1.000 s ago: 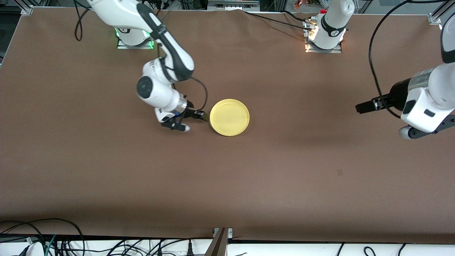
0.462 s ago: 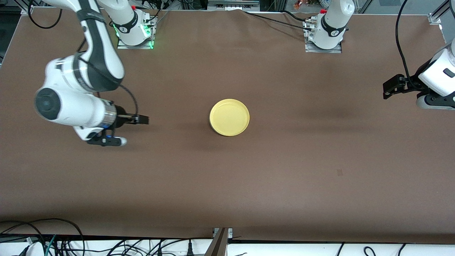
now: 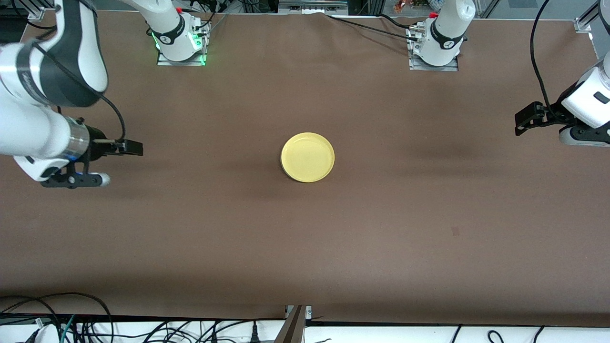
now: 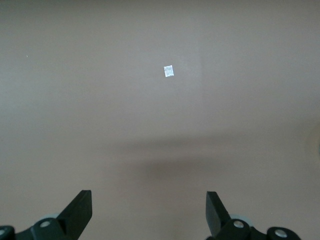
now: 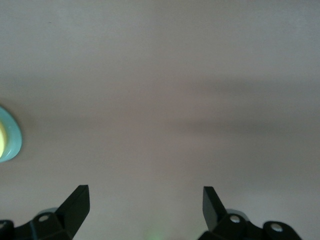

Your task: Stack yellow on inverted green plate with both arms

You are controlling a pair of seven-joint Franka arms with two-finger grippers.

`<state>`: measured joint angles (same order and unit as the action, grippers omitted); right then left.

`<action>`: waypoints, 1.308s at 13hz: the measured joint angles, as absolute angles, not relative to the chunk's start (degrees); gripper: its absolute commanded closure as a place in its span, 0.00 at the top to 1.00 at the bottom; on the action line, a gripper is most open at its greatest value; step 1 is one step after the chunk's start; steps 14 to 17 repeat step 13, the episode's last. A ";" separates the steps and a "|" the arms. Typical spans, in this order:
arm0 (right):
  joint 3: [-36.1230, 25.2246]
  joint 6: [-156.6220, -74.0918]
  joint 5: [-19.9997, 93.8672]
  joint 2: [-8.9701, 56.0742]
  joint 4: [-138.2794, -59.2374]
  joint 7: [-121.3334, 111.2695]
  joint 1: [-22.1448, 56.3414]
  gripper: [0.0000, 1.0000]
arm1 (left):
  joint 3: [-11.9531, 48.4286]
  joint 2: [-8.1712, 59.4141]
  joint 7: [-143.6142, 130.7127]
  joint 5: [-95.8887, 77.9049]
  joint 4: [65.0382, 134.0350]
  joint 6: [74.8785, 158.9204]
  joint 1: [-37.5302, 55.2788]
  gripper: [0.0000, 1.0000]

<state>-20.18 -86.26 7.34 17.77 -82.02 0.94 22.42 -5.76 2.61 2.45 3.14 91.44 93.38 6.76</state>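
Observation:
The yellow plate (image 3: pixel 307 157) lies right side up in the middle of the table. The front view shows nothing of the green plate. The right wrist view shows a mint-green plate rim (image 5: pixel 14 136) ringing a sliver of the yellow plate (image 5: pixel 1 140), so the yellow one rests on the green one. My right gripper (image 3: pixel 134 148) is open and empty over bare table toward the right arm's end, well away from the plates; its open fingers show in its wrist view (image 5: pixel 146 207). My left gripper (image 3: pixel 523 119) is open and empty over the left arm's end (image 4: pixel 149 210).
The brown table (image 3: pixel 305 247) is bare around the plates. A small white speck (image 4: pixel 169 71) lies on it in the left wrist view. Both arm bases (image 3: pixel 178 38) (image 3: pixel 436 43) stand at the table's back edge. Cables run along the front edge.
My right gripper has drawn back from the yellow plate's rim toward the right arm's end of the table. My left gripper withdrew toward its end, then held still. The yellow plate has not moved.

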 measured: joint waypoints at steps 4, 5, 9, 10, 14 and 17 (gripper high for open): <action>-8.09 -83.89 0.97 9.04 -82.20 0.86 9.10 1.00 | -5.83 2.58 2.45 1.45 90.32 93.69 4.62 1.00; -6.63 -83.46 0.66 6.92 -82.69 0.82 7.20 1.00 | -5.85 2.57 2.45 1.38 89.89 93.69 4.44 1.00; -5.08 -81.82 -0.08 3.09 -84.71 0.59 5.17 1.00 | -5.87 2.57 2.45 1.14 88.30 93.72 4.28 1.00; -5.07 -81.17 -0.18 3.22 -84.71 0.59 5.16 1.00 | -5.90 2.57 2.45 1.14 88.02 93.72 4.19 1.00; -5.06 -80.79 -0.24 3.57 -84.71 0.59 5.12 1.00 | -5.91 2.58 2.45 1.14 87.91 93.72 3.41 1.00; -5.06 -80.79 -0.24 3.57 -84.71 0.59 5.12 1.00 | -5.91 2.58 2.45 1.14 87.91 93.72 3.41 1.00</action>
